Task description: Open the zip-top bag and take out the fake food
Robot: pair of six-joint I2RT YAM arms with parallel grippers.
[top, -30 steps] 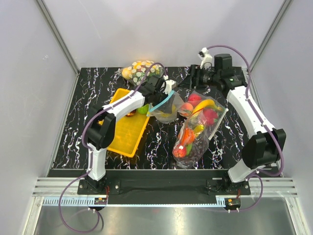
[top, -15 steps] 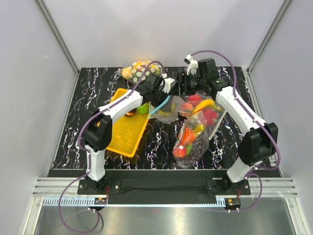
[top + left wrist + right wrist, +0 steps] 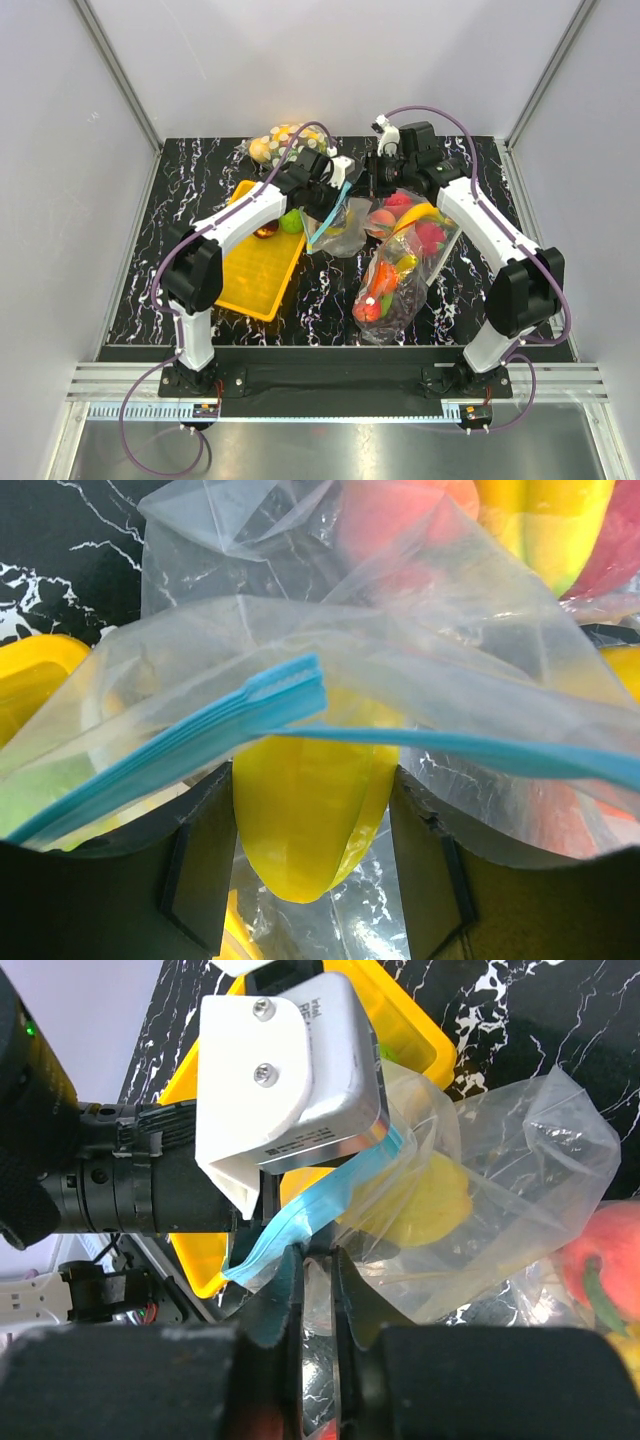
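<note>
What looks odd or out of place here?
The zip-top bag is crumpled, pinched by the right fingers; its blue strip runs askew, partly split, with a yellow piece inside. The larger fruit bag lies slumped nearby.

Right arm (image 3: 480, 215) reaches forward — fingers (image 3: 285, 1295) pinched together.

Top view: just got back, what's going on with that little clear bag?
Both arms meet over the small clear zip-top bag with the blue strip. The right arm's fingers are pinched on its lip beside the strip; the left arm's fingers are closed on the yellow piece, with the strip passing just past their tips. The mouth is partly parted, and a yellow plastic piece is inside. A green ball and a dark red fruit sit in the yellow plastic tray.
</note>
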